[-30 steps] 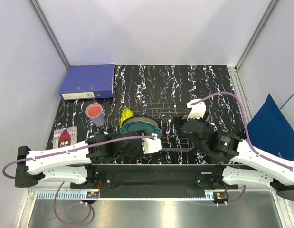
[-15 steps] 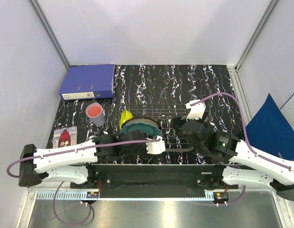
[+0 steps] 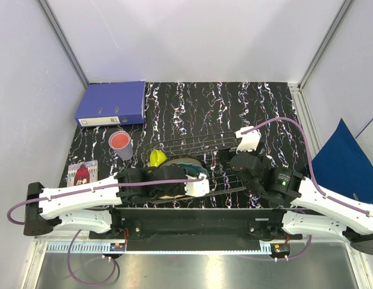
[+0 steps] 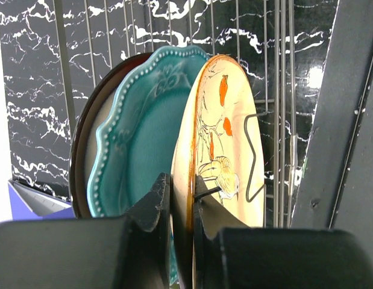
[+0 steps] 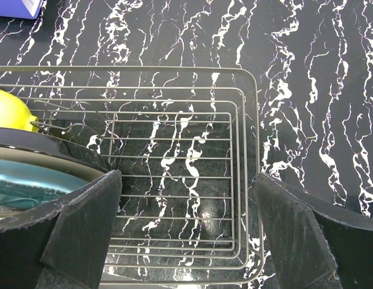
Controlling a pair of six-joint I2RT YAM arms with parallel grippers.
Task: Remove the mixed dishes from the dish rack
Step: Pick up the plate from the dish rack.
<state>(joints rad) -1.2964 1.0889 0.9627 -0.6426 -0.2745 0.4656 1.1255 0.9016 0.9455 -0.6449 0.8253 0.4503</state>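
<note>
In the left wrist view my left gripper (image 4: 181,194) is shut on the lower rim of a cream plate (image 4: 225,138) painted with a bird, which stands on edge in the dish rack (image 4: 276,72). Behind it stand the teal scalloped plate (image 4: 135,132) and a dark red rimmed bowl (image 4: 81,150). From above, the left gripper (image 3: 179,180) sits at the rack's near left, with the yellow-green bowl (image 3: 157,158) just behind the teal plate (image 3: 185,164). My right gripper (image 5: 189,223) hangs open over the bare right part of the rack (image 5: 234,180).
A lavender cup (image 3: 120,144) with a salmon-pink inside stands on the table left of the rack (image 3: 225,144). A blue ring binder (image 3: 112,103) lies at the back left. A small printed card (image 3: 82,174) lies near the left edge. Blue cloth (image 3: 343,159) is off to the right.
My left gripper has closed on the cream plate's rim. The standing dishes and the yellow-green bowl have shifted slightly toward the near edge. The right arm has barely moved.
</note>
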